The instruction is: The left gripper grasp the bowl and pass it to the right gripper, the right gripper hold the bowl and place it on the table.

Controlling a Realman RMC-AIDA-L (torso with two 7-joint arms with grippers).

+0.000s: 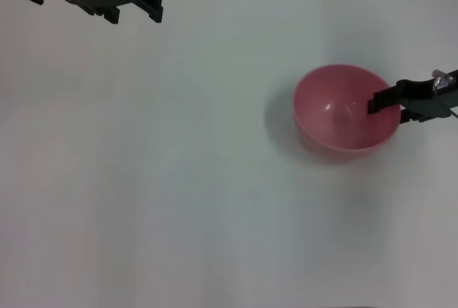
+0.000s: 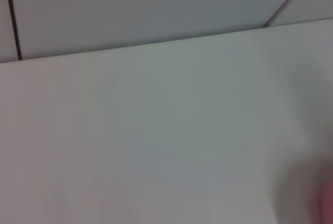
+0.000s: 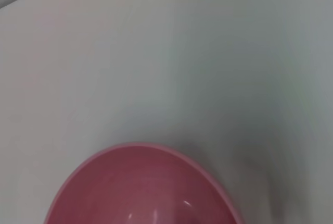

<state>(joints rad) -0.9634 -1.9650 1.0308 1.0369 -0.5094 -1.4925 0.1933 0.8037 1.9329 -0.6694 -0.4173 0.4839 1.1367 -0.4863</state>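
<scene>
White table [image 1: 179, 179], right pincer [image 1: 379, 104] at bowl [image 1: 336, 111]

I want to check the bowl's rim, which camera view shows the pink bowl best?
The head view: the whole bowl shows, with the right gripper at its rim. The right wrist view crops it; the left wrist view catches only a pink blur.

Left hand [image 1: 136, 3] raised far left; right hand [image 1: 386, 104] at right, fingers opening.

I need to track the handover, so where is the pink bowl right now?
In the head view the bowl sits on the table's right side, with the right gripper at its right rim; the left gripper is far off at the far left.
</scene>
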